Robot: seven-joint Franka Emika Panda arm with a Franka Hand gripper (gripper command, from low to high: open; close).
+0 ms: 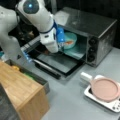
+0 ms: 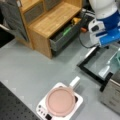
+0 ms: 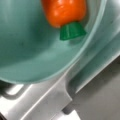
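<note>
Teal bowl sits inside the open toaster oven, with a toy carrot lying in it, green stem end turned toward the bowl's near rim. In a front view the gripper hangs at the oven mouth over the dropped door, just beside the bowl's rim. Whether its fingers are spread or pressed together I cannot tell; none show in the wrist view. The carrot lies just beyond them, deeper in the bowl.
</note>
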